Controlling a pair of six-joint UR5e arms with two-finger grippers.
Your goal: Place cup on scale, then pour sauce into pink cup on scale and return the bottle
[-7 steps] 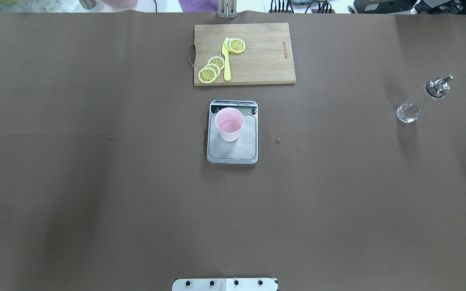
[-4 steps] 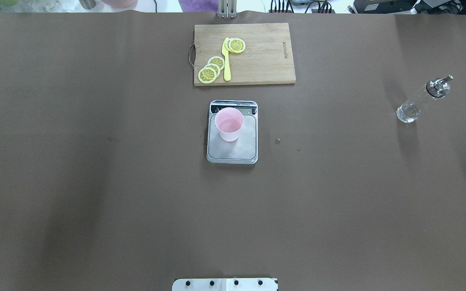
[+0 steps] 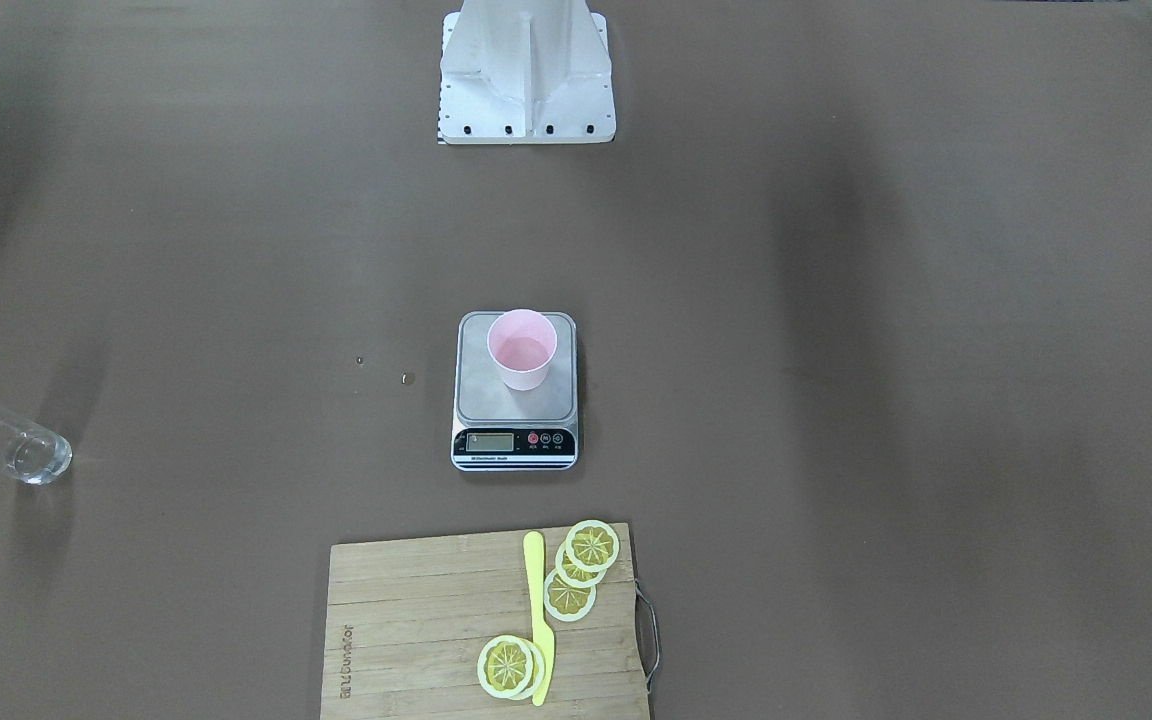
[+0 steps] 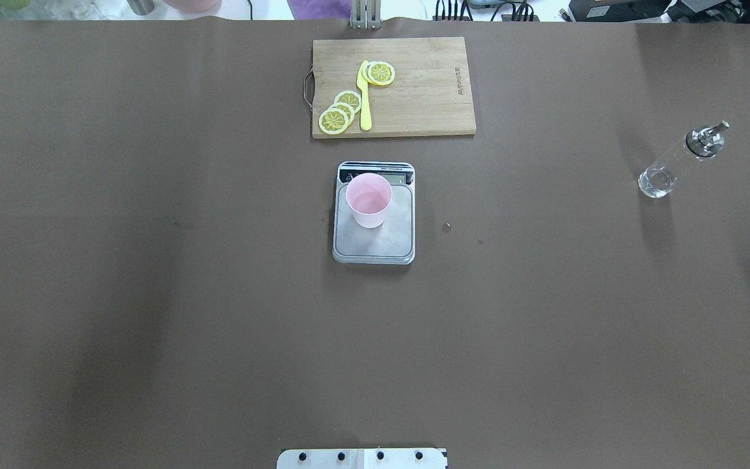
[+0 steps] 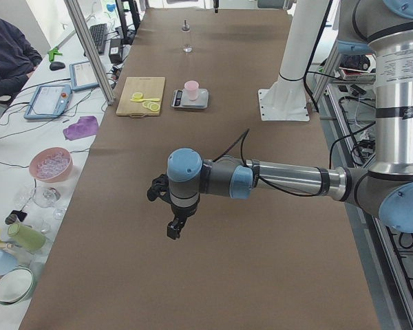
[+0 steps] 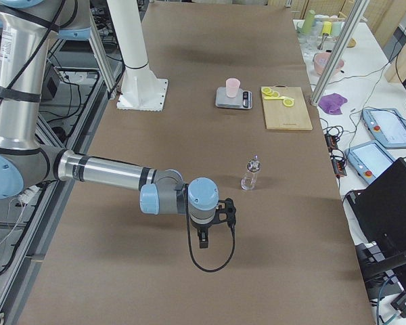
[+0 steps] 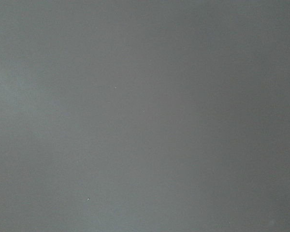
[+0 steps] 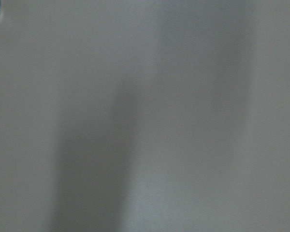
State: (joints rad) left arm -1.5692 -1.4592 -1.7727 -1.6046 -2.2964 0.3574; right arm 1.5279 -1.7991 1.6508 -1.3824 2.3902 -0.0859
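The pink cup (image 4: 369, 198) stands upright on the scale (image 4: 388, 242) at the table's middle, with a little liquid in it; both also show in the front-facing view, cup (image 3: 522, 347) and scale (image 3: 496, 402). The clear glass bottle (image 4: 678, 161) with its metal cap stands upright far to the right, on its own, and also shows in the front-facing view (image 3: 6, 445). My left gripper (image 5: 174, 228) shows only in the exterior left view and my right gripper (image 6: 202, 238) only in the exterior right view, each low over bare table; I cannot tell if either is open or shut. The right gripper is near the bottle (image 6: 250, 175).
A wooden cutting board (image 4: 427, 98) with several lemon slices (image 4: 339, 112) and a yellow knife (image 4: 364, 98) lies behind the scale. Two small specks (image 4: 447, 226) lie right of the scale. The base plate (image 4: 362, 458) of a white post is at the near edge.
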